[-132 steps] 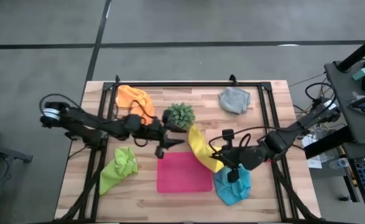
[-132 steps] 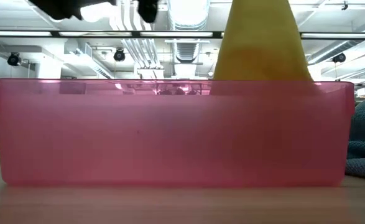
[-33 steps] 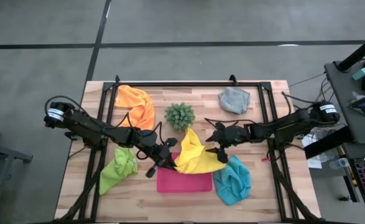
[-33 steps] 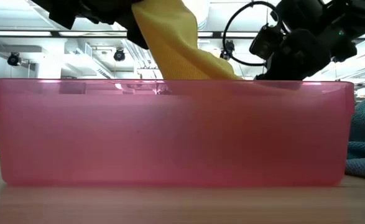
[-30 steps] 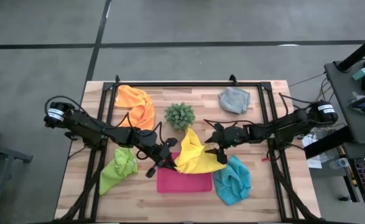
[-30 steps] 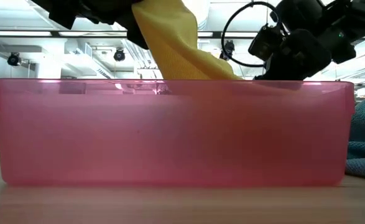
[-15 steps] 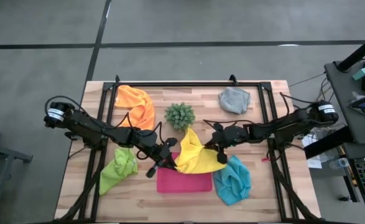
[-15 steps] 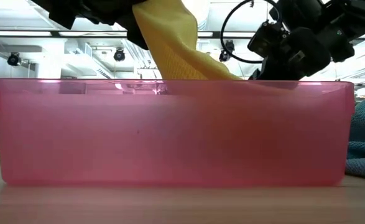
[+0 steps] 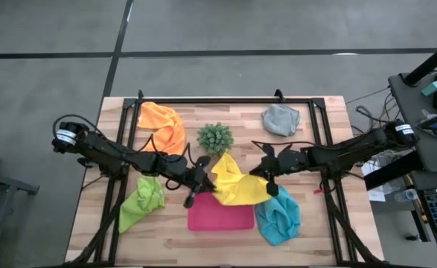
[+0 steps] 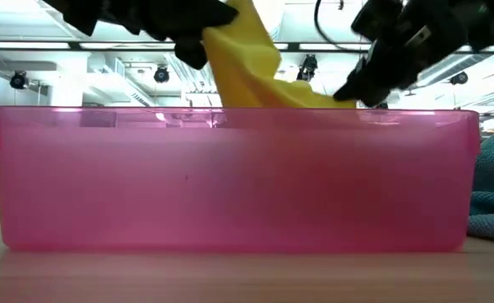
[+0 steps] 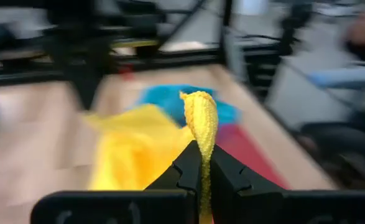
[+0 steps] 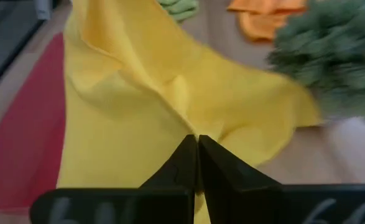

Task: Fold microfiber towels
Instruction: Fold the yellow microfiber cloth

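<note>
Two slim black jointed arms with looping black cables, each ending in a matte black two-fingered claw

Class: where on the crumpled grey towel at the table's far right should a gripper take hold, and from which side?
Grip the grey towel at an outer edge fold, probably its near edge, coming from above. It lies bunched and apart from the plant, so a raised fold offers something to pinch.

plant [image 9: 215, 138] and tray [image 9: 219, 217] hem the centre.
</note>
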Robot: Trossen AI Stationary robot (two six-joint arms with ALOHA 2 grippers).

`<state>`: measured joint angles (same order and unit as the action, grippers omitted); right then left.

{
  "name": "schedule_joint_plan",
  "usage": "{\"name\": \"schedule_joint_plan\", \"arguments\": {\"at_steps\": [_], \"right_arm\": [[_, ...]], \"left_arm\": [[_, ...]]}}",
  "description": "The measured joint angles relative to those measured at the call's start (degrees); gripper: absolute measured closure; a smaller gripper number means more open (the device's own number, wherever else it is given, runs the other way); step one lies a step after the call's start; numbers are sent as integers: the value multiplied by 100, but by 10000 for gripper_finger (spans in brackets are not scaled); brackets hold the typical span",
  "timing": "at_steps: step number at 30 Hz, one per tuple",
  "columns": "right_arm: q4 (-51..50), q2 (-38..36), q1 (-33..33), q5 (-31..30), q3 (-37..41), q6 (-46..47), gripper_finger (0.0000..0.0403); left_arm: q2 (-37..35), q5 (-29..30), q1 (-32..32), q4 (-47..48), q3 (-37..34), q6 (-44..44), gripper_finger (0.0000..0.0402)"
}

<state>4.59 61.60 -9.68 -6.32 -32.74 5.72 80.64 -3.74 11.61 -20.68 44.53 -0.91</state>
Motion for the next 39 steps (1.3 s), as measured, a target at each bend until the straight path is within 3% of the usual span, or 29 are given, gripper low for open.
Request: {"name": "schedule_joint_plan", "arguments": {"at_steps": [7,13,20,26,33,39], "right_arm": [[-1867,-498,-592,-1434,-1010,-205,394],[-3623,-631,-1053,-2695,-2037,-261,394],[-5276,-614,-1144,-3593,-3199,-125,394],[-6192,-607,-1142,-4073,-4061,-74,394],[-7319,-596,-1142,-4883,-4673,397,394],[-8269,-598,-1142,-5402,-4853,1002,394]], "left_arm": [[-219,1378,-82,18,276,572,401],[-310,1455,-253,4,552,1051,401],[-206,1429,-687,-79,816,1085,401],[-48,612,-1265,-790,1099,1085,402],[620,-350,-1872,-1547,1574,1091,401],[1400,-452,-2067,-1512,1946,1385,401]]}}
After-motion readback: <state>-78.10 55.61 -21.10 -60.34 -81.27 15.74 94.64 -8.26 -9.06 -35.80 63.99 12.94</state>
